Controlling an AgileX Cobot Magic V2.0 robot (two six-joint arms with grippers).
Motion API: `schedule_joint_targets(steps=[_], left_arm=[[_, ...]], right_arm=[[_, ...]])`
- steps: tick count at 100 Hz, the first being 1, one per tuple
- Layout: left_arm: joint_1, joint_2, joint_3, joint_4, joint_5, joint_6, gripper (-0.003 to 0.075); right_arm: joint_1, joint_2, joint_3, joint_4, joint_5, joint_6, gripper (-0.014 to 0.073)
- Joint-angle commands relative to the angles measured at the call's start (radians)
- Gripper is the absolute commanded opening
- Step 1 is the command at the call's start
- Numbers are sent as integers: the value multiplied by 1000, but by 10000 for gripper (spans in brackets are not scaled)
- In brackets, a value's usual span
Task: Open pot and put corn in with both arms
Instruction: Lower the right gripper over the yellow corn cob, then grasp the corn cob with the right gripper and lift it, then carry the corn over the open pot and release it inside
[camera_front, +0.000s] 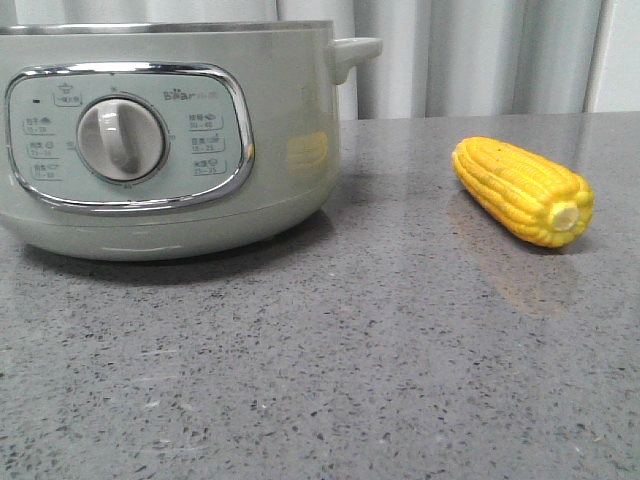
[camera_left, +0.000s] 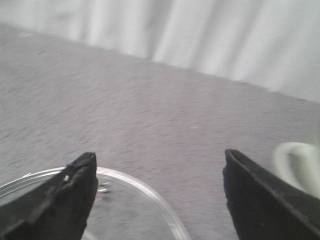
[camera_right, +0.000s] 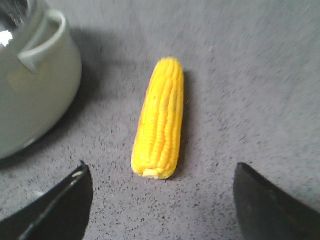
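pot (camera_front: 280, 130): smooth glossy pale green plastic, chrome frame around panel, matt grey dial (camera_front: 121, 139), steel rim | corn (camera_front: 522, 190): bright yellow, bumpy rows of kernels, slight sheen | table (camera_front: 350, 350): grey speckled stone-like top, polished, faintly reflective | lid (camera_left: 145, 192): clear glass | curtain (camera_front: 480, 55): pale cloth, soft folds

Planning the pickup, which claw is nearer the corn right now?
Right. The right claw is open just short of the corn, aimed at it. The left claw shows no corn, only a clear round lid below it.
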Motion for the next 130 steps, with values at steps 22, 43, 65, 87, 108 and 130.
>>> schedule_joint_targets(steps=[22, 43, 65, 87, 108, 130], left_arm=[[-119, -191, -30, 19, 93, -4, 484], [-121, -261, -30, 19, 105, -4, 485], [-148, -268, -30, 19, 107, -4, 485], [-169, -268, -30, 19, 116, -4, 485], [-173, -268, -30, 19, 164, -4, 478], [-173, -268, -30, 19, 166, -4, 391]], right_arm=[[16, 374, -206, 6, 15, -47, 504], [47, 518, -218, 6, 1, -47, 504], [47, 570, -221, 10, 10, -47, 199], [55, 468, -323, 43, -47, -47, -69], [205, 448, -512, 72, -181, -53, -69], [376, 632, -658, 72, -169, -53, -68]])
